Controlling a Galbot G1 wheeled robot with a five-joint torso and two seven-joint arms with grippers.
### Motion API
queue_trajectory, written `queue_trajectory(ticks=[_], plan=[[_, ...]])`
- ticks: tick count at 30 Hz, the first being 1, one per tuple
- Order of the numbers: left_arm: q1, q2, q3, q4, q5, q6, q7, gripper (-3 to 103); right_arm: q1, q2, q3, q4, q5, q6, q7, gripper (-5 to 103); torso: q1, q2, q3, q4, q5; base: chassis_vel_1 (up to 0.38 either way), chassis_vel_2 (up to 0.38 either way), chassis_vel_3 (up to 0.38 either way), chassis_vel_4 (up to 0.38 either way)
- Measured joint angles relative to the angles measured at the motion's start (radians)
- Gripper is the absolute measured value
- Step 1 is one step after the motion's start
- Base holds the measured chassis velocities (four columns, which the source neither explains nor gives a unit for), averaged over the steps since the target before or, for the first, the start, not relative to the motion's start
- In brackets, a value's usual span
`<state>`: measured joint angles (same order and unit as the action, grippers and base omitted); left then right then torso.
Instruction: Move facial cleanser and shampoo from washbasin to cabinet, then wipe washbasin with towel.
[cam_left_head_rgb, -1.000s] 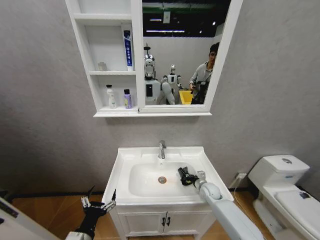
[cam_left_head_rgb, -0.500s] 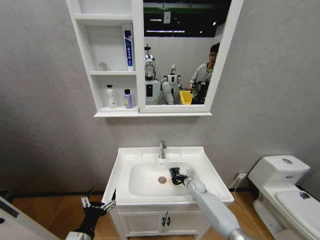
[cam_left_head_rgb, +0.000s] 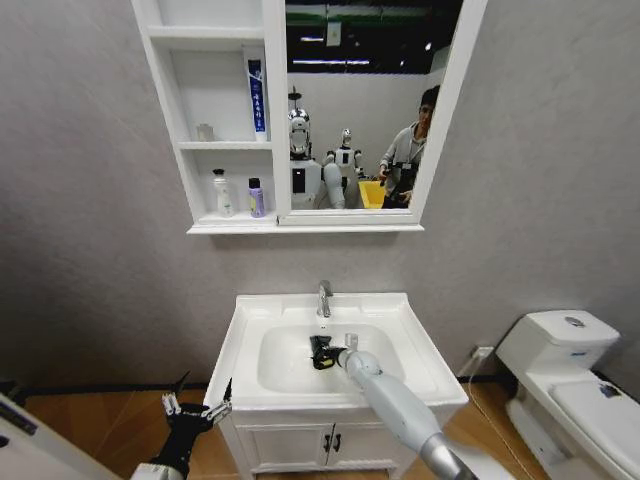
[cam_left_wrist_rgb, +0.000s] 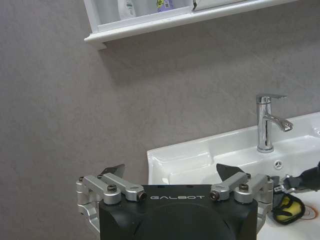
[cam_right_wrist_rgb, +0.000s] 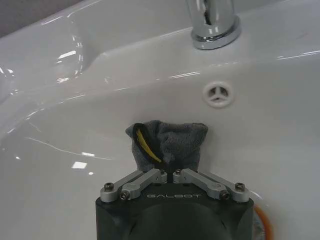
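Two bottles: a white bottle (cam_left_head_rgb: 221, 193) and a purple one (cam_left_head_rgb: 255, 198) stand side by side in the lowest shelf compartment of the cabinet (cam_left_head_rgb: 214, 120); a tall blue tube (cam_left_head_rgb: 256, 96) stands in the compartment above. None of these is on the washbasin (cam_left_head_rgb: 268, 315), so the moving part of the task looks done.
Step in hand: wiping the washbasin with the towel (cam_right_wrist_rgb: 168, 142).
Right gripper (cam_left_head_rgb: 320, 352): down inside the bowl, close to the drain and below the tap (cam_left_head_rgb: 324, 298). Its fingers are pinched together on the bunched dark towel, whose yellow-green edge shows in the right wrist view.
Towel: pressed against the wet bowl wall just under the overflow hole (cam_right_wrist_rgb: 217, 93), with the tap base beyond it.
What changed: a second ago the right gripper was at the bowl's right side; half a second ago it was near the drain; now it sits left of that, towards the bowl's middle. The towel has been swept across the bowl from right to left.
Meaning: the wipe is under way and has covered the bowl's right half; the left half and the flat rim appear still to do.
Left gripper (cam_left_head_rgb: 196, 409): parked low beside the washbasin's front left corner, fingers spread wide, holding nothing.
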<state>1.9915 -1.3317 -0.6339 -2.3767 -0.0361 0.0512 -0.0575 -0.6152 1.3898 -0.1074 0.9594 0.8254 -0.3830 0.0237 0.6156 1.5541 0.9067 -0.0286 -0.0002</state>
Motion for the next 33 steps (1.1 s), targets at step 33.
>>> queue_trajectory(ticks=[33], plan=[[0.0,0.0,0.0,0.0,0.0,0.0,0.0,100,-0.255,-0.231,0.205,0.272,-0.017,-0.024,0.033,1,0.0,0.0,0.0,-0.0007,-0.0001,0.0,0.0,0.0,0.0]])
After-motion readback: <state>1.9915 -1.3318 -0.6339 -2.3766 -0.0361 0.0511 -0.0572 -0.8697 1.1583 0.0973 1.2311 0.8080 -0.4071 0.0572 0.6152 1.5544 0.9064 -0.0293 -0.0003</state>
